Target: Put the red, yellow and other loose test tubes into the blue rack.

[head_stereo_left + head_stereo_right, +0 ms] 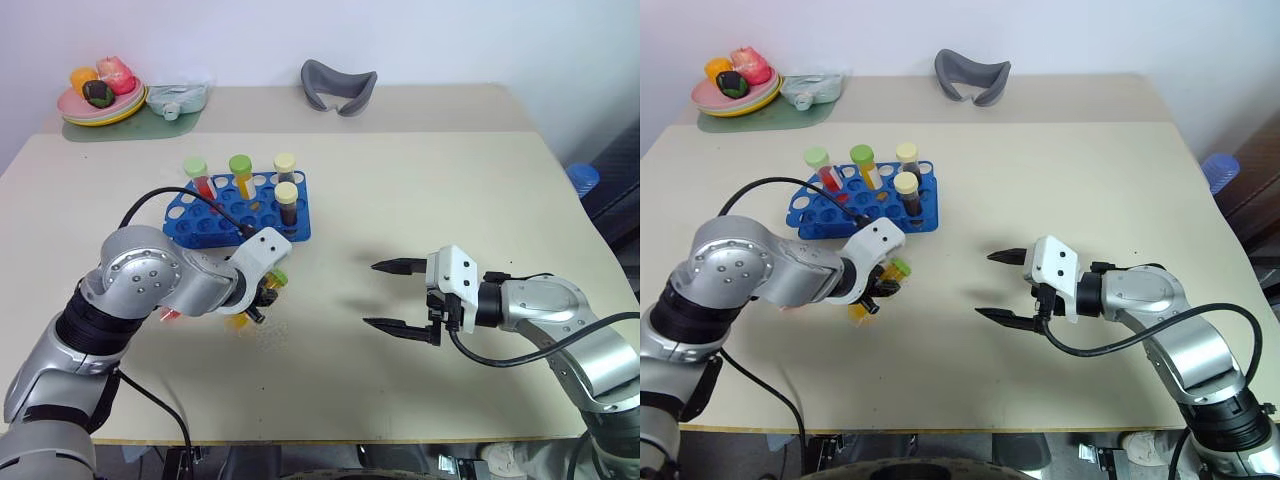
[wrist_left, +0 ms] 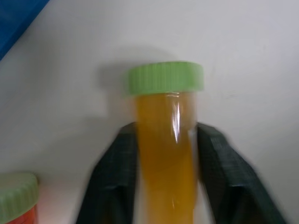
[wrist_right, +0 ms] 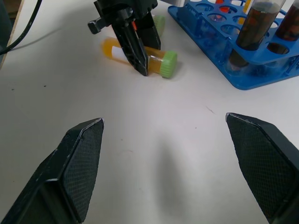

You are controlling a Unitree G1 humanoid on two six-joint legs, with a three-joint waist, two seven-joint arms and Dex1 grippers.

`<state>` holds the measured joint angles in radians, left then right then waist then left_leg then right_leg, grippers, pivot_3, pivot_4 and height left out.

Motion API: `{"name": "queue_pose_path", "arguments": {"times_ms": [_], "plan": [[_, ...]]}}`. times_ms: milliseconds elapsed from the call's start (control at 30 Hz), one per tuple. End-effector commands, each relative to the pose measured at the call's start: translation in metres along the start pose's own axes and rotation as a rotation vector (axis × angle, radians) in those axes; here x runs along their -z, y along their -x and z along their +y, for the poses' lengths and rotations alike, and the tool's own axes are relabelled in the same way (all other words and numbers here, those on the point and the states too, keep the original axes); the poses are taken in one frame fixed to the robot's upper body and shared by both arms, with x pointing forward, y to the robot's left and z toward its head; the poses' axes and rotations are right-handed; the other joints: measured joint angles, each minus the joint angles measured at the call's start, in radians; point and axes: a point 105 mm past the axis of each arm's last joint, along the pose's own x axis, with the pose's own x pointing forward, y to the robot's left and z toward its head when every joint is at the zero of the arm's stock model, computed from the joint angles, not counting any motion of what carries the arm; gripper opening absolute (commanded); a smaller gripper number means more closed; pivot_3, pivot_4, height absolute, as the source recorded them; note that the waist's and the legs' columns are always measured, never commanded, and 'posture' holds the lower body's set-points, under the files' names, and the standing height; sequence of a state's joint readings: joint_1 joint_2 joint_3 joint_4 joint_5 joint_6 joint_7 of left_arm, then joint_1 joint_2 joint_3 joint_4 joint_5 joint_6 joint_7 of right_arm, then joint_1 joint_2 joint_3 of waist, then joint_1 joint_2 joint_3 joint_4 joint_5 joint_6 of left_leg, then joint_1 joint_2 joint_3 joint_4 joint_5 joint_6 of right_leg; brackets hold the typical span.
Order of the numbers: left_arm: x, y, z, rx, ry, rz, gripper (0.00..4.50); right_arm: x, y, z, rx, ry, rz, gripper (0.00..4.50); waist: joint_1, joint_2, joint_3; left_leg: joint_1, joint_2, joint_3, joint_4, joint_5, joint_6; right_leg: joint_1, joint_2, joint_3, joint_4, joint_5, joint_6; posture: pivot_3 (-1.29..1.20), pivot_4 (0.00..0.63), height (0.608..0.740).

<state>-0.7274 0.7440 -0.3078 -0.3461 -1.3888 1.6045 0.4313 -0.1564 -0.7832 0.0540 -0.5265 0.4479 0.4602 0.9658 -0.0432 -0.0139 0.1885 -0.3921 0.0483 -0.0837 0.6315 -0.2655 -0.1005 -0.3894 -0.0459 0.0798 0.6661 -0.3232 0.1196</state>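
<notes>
just in front of the blue rack, a yellow tube with a green cap lies flat on the table. the left gripper has its two black fingers pressed on both sides of the tube's middle, so it is holding it. the right gripper hangs wide open, well apart from the rack, with nothing in it.

i think the tube is light, hard and smooth, so it could slip or roll. the middle is a good place to hold it.

the left wrist view shows a red tube just beside the yellow one. the right wrist view shows the dark tubes standing in the rack up close.
</notes>
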Motion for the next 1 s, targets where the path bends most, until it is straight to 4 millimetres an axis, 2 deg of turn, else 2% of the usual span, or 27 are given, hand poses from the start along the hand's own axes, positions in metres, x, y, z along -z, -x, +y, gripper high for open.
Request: {"name": "queue_pose_path", "arguments": {"times_ms": [33,400,1000], "plan": [[0.002,0.002,0.008,-0.039,0.007,0.017,1.76,-0.010,-0.002,0.006,-0.018,0.028,-0.035,4.28,0.000,0.000,0.000,0.000,0.000,0.000,0.000,0.000,0.000,0.000,0.000,0.000,0.000,0.000,0.000,0.00,0.150,0.740],[0.003,0.005,0.018,-0.082,0.007,0.037,1.76,-0.011,-0.002,0.006,-0.027,0.029,-0.033,4.28,0.000,0.000,0.000,0.000,0.000,0.000,0.000,0.000,0.000,0.000,0.000,0.000,0.000,0.000,0.000,0.00,0.150,0.740],[0.007,0.000,0.027,-0.092,0.031,0.081,1.76,-0.014,-0.003,0.018,-0.088,0.011,-0.037,4.28,0.000,0.001,-0.001,0.001,0.000,0.000,0.001,0.000,0.000,0.000,0.000,0.000,0.001,0.000,0.000,0.00,0.150,0.740]]}}
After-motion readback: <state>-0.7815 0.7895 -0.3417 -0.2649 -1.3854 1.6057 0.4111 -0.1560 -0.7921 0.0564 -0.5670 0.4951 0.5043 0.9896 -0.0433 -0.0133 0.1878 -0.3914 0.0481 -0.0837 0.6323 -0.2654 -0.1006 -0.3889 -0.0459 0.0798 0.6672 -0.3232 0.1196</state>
